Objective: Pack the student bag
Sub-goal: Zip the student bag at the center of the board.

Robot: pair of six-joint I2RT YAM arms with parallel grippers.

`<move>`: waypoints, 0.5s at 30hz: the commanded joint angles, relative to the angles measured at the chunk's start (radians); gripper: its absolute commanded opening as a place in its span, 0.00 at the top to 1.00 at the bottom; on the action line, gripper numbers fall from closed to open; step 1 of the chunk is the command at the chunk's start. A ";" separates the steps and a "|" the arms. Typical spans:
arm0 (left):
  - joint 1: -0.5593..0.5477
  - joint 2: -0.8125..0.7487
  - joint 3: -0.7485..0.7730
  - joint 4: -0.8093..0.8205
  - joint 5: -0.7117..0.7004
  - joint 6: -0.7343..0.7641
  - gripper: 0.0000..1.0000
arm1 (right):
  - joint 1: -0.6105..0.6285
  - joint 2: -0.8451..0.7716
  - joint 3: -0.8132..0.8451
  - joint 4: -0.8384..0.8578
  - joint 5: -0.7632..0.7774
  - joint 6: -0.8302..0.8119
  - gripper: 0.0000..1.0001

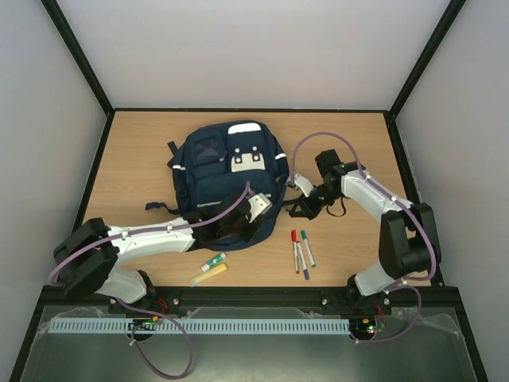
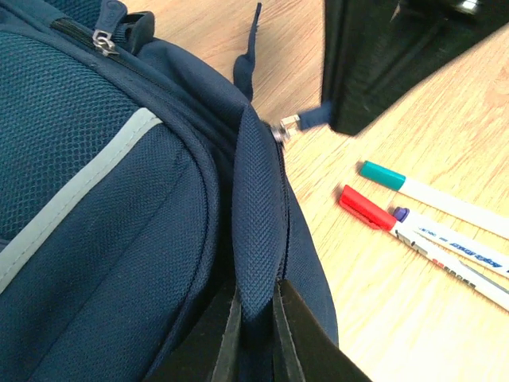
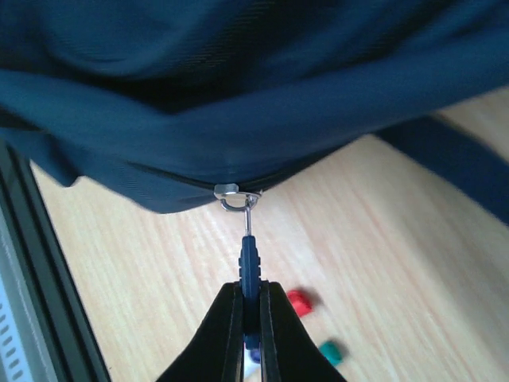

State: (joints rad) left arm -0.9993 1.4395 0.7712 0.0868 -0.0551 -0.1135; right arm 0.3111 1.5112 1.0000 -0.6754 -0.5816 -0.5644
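**Navy fabric held from two sides**

Navy student bag [image 1: 227,171] lies flat on the wooden table [image 1: 135,151], front side up, a bit left of centre. Its grey-white patch faces the top camera.

My left gripper [image 2: 254,310] is at the near right corner of the bag. The fingers [image 2: 227,334] are pressed together on a raised fold of the mesh-like fabric, just beside the zip line, so the fold stands up between them.

My right gripper [image 3: 250,310] is at the right side of the bag, approx. at its lower half. It pinches the small blue zip pull [image 3: 250,267] by the end. The pull hangs from the metal slider [image 3: 236,193], which sits on the bag's edge. The zip looks closed on both sides of the slider, as far as I can see.

3 markers lie on the table near this corner, not touching the bag: red cap [image 2: 366,208], teal cap [image 2: 382,175], purple cap [image 2: 400,213]. They are close together and almost parallel.

Near the front edge, betw. my arms, lie a yellow highlighter [image 1: 208,276] and a white-green pen [image 1: 212,263], just beside each other.
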 commanded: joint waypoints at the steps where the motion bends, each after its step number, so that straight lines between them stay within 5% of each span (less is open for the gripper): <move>1: 0.001 -0.097 -0.052 -0.020 -0.052 -0.026 0.95 | -0.106 0.085 0.064 -0.044 0.038 -0.020 0.99; 15: -0.001 -0.182 -0.106 -0.048 -0.043 -0.027 0.95 | -0.177 0.310 0.201 0.103 0.067 0.109 0.99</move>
State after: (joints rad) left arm -0.9993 1.3098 0.6804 0.0658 -0.0608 -0.1276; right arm 0.1783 1.7859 1.1534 -0.6205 -0.6067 -0.5339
